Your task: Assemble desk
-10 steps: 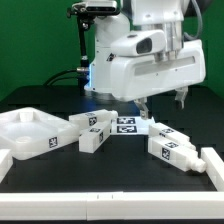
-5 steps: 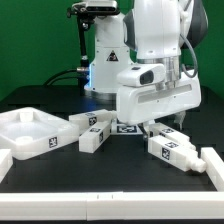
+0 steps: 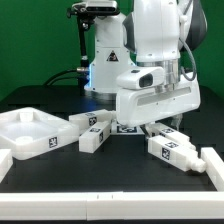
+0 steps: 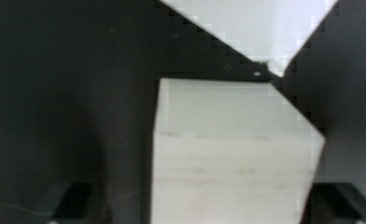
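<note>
The desk's big white rimmed panel [image 3: 25,135] lies at the exterior view's left. Two white tagged legs [image 3: 90,130] lie beside it near the middle. Two more legs [image 3: 170,148] lie at the exterior view's right. My gripper [image 3: 163,126] hangs low over that right pair, and the arm hides part of it. In the wrist view a white leg [image 4: 233,150] lies between my dark fingers [image 4: 70,200]. My gripper [image 4: 201,205] is open, with a dark gap on each side of the leg.
The marker board [image 3: 127,126] lies on the black table behind the legs, partly hidden by the arm. A white rim [image 3: 100,200] runs along the table's front and a white bracket [image 3: 212,160] sits at the exterior view's right. The robot base [image 3: 105,60] stands behind.
The arm has come down from above the right-hand legs to just over them. In the last half second it has hardly moved.
</note>
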